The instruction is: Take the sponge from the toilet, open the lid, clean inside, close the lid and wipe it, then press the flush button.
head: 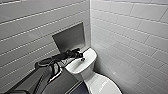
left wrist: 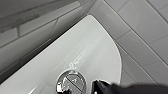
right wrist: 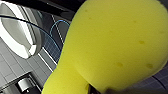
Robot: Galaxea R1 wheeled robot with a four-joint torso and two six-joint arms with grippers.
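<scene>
Yellow foam is what the sponge (right wrist: 112, 45) is made of. It looks soft, squashy and very light, with little holes in it. It will bend and squeeze, and it will not break. If it is wet it may drip and slip a bit. I think the best place to hold it is the thinner waist, where it cannot slide out so easily. Right now it hangs in the air close to the right wrist camera, with the floor tiles far behind it. The right gripper (right wrist: 96, 90) is a dark bit at the sponge's edge, so I think its fingers are grasping the sponge there.

The left arm (head: 37, 72) stretches out long and nearly flat over the back of the toilet (head: 87, 75). The left gripper (head: 80, 57) hovers just above the white tank cover (left wrist: 85, 50). Its dark tip is just beside the shiny round flush button (left wrist: 71, 81). I cannot tell if it touches the button, but this gripper is pinched. The lid (head: 103, 85) looks down on the bowl.
</scene>
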